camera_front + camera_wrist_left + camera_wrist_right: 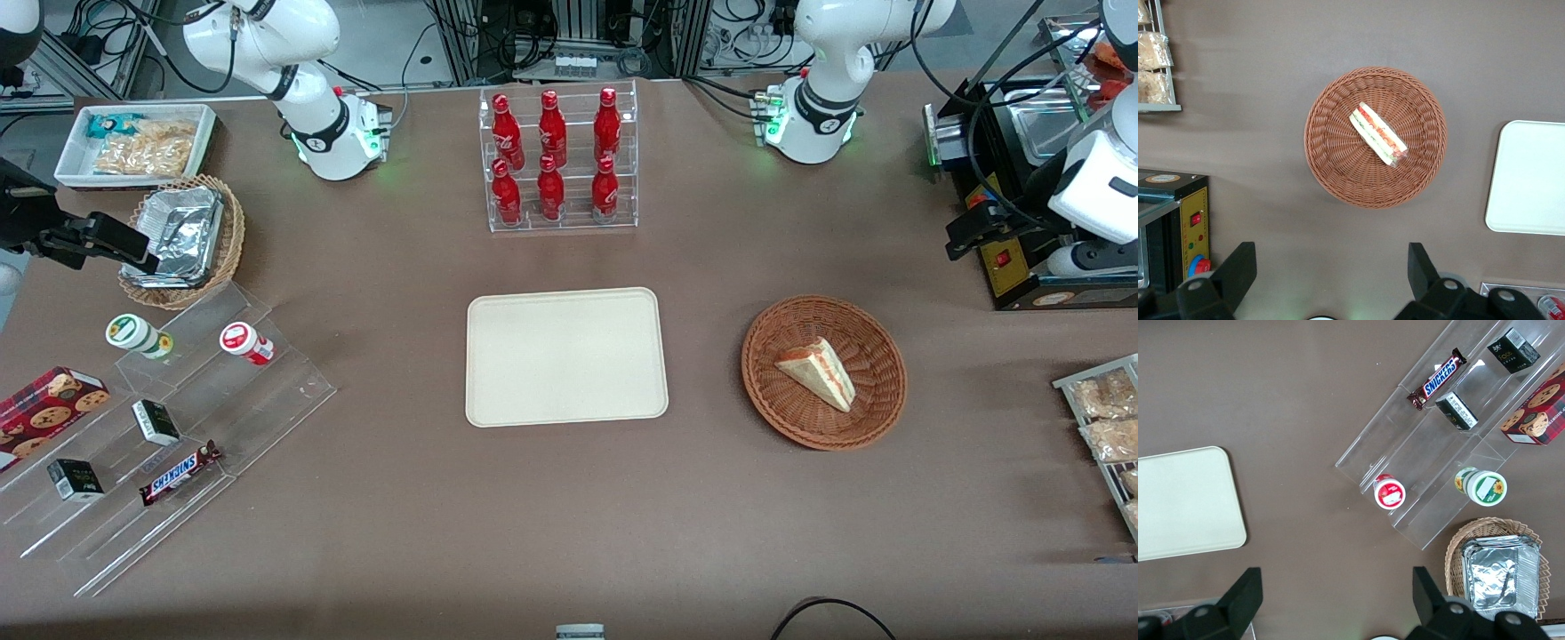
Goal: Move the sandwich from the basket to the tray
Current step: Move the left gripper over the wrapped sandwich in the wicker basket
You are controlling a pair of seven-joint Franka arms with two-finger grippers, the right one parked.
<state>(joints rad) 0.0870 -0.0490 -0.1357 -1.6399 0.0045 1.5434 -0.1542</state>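
Observation:
The sandwich (pixel 820 372), a pale wedge with red-orange and green layers, lies in the reddish-brown wicker basket (pixel 773 400) on the brown table. The cream tray (pixel 566 356) lies flat and bare beside the basket, toward the parked arm's end. My left gripper (pixel 958 238) hovers high over the table, farther from the front camera than the basket and toward the working arm's end. In the left wrist view its gripper (pixel 1330 267) is wide open and holds nothing, with the basket (pixel 1331 167), the sandwich (pixel 1378 135) and part of the tray (pixel 1531 177) well apart from the fingers.
A black appliance (pixel 1005 178) stands close beside the gripper. A rack of snack packets (pixel 1102 418) sits at the working arm's end. A clear rack of red bottles (pixel 558 160) stands farther back than the tray. Clear steps with snacks (pixel 160 427) and a tan basket with foil container (pixel 182 236) lie toward the parked arm's end.

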